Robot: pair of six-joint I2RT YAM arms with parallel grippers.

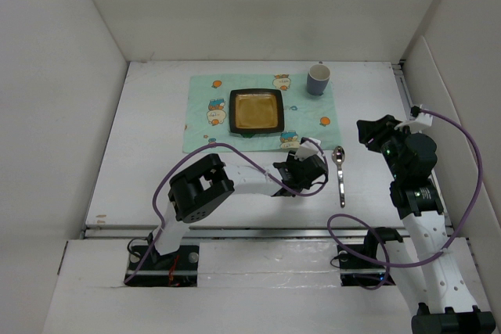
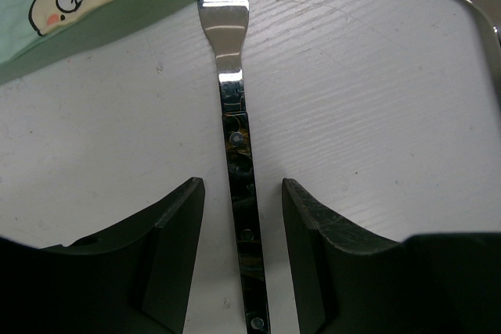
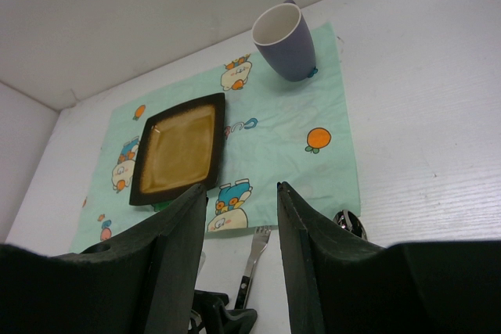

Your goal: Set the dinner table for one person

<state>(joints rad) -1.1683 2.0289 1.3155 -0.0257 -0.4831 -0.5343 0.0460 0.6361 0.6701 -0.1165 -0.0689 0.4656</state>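
White dinner table (image 1: pixel 156 154), walled on three sides, bears one mint placemat (image 1: pixel 205 132) holding one plate (image 1: pixel 256 112) and one cup (image 1: pixel 318 79) (far-right corner). One spoon (image 1: pixel 340 170) and one fork (image 2: pixel 232 76) lie by the mat's near edge. The left gripper (image 2: pixel 239 187) straddles the fork's handle, jaws apart. The right gripper (image 3: pixel 241 189) hovers, jaws spread, empty.

Plain matte white desk (image 1: pixel 149 170) with a metal rail (image 1: pixel 235 228) along the near edge. A mint-green cartoon placemat (image 1: pixel 313 115) lies flat toward the far edge, roughly centred. Just off its near right corner a fork (image 2: pixel 235 115) lies on bare desk, tines right by the mat. A spoon (image 1: pixel 340 171) lies just right of it, bowl toward the far edge.
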